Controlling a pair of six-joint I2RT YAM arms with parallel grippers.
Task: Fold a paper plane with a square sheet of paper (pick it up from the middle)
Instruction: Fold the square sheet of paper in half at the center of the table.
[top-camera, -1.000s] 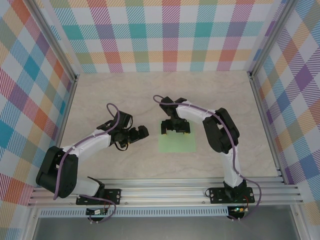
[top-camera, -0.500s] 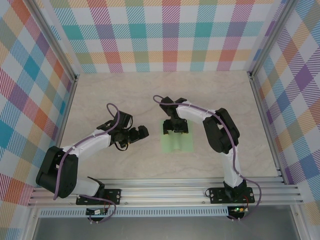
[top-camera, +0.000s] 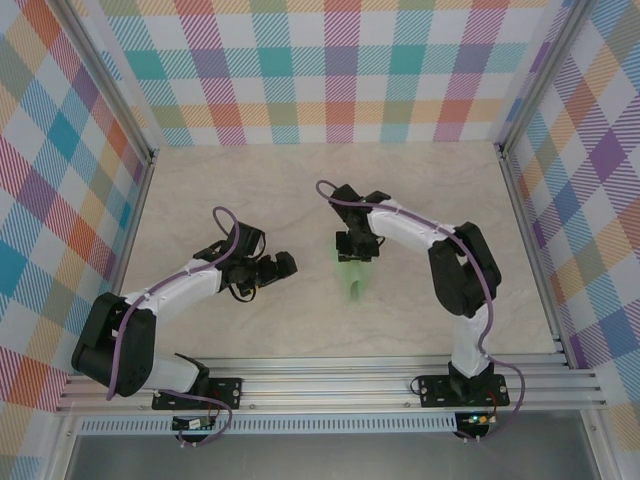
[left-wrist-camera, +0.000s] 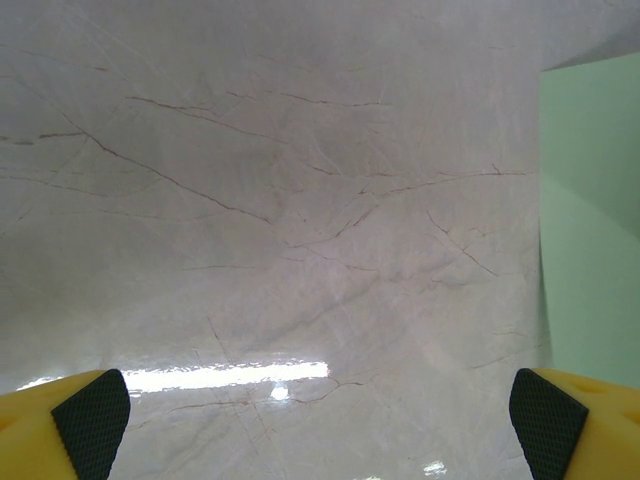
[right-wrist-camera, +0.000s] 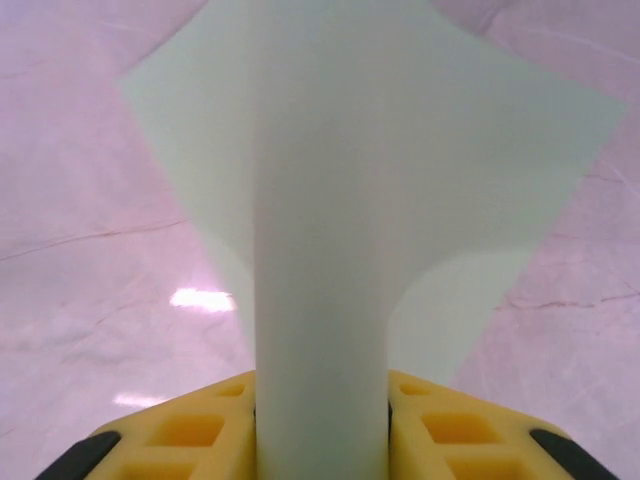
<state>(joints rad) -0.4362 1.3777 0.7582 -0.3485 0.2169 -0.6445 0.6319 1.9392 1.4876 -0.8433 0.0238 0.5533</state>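
The square sheet of paper (top-camera: 352, 281) is pale green and bunched into a narrow arch on the table, just right of centre. My right gripper (top-camera: 355, 250) is shut on its far middle. In the right wrist view the yellow fingers (right-wrist-camera: 190, 430) squeeze a raised fold of the sheet (right-wrist-camera: 330, 200) between them, at the right gripper (right-wrist-camera: 320, 435). My left gripper (top-camera: 285, 265) stands open to the left of the sheet with nothing between its fingers. In the left wrist view the left gripper (left-wrist-camera: 320, 430) faces bare table, with the sheet's edge (left-wrist-camera: 595, 220) at the right. A paper plane is out of view.
The pale marble-patterned table (top-camera: 250, 200) is walled by checked panels on three sides. An aluminium rail (top-camera: 330, 385) carrying both arm bases runs along the near edge.
My right gripper has closed on the sheet, which went from lying flat and wide to buckled and narrow. The gripper rose slightly. The left arm has not moved.
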